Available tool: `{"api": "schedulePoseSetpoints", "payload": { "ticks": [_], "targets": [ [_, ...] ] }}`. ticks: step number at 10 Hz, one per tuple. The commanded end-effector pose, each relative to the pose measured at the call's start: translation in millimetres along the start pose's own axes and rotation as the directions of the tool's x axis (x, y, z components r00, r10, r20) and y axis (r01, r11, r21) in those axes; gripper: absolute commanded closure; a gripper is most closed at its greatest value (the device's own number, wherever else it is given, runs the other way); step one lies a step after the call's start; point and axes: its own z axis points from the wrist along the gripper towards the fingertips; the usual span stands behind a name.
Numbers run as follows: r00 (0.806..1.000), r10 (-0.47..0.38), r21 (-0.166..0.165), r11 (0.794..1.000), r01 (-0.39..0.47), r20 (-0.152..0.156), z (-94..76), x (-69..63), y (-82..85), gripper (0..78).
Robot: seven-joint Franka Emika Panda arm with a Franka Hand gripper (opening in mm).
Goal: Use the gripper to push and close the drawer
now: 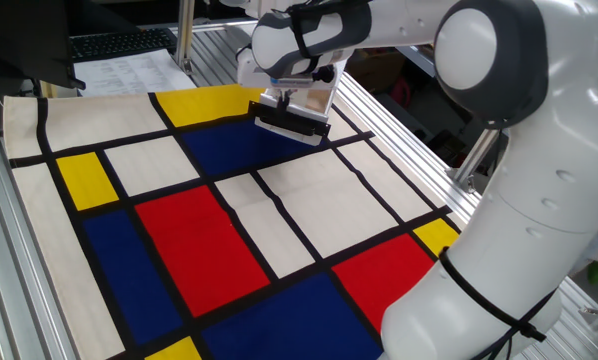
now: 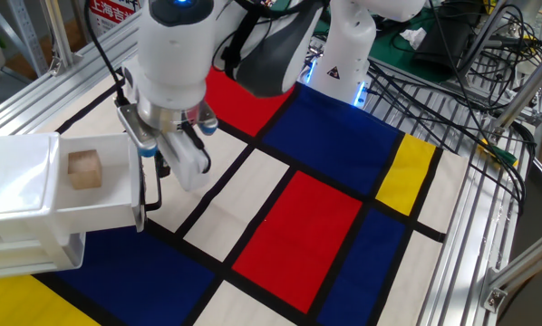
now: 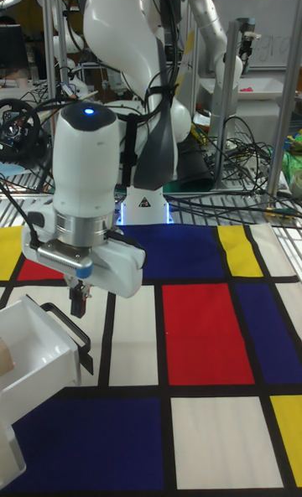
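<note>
The drawer (image 2: 90, 210) is a white box standing pulled out at the left of the other fixed view, with a wooden cube (image 2: 84, 169) inside and a black loop handle (image 2: 150, 190) on its front. My gripper (image 2: 165, 168) hangs just right of that handle, close to the drawer front, its dark fingers together and holding nothing. In the tall fixed view the gripper (image 3: 78, 302) sits just above the handle (image 3: 75, 334) of the drawer (image 3: 42, 342). In one fixed view the gripper (image 1: 281, 99) hovers at the black handle of the drawer (image 1: 291, 124).
A cloth (image 2: 307, 217) of red, blue, yellow and white rectangles covers the table. Aluminium rails (image 2: 475, 217) edge it, with cables (image 2: 452, 81) beyond them. The robot base (image 2: 343, 54) stands at the back. A keyboard (image 1: 119, 43) and papers lie past the far corner.
</note>
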Motion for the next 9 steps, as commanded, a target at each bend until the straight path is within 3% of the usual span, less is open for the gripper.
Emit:
{"api": "schedulePoseSetpoints", "payload": {
  "ticks": [1, 9],
  "targets": [
    [1.0, 0.004, 0.0, 1.0, -0.004, 0.006, -0.1, -16.0, -4.7, 77.6],
    [1.0, -0.001, -0.004, 1.0, 0.001, 0.011, 11.2, -27.2, -14.6, 77.6]
  ]
}}
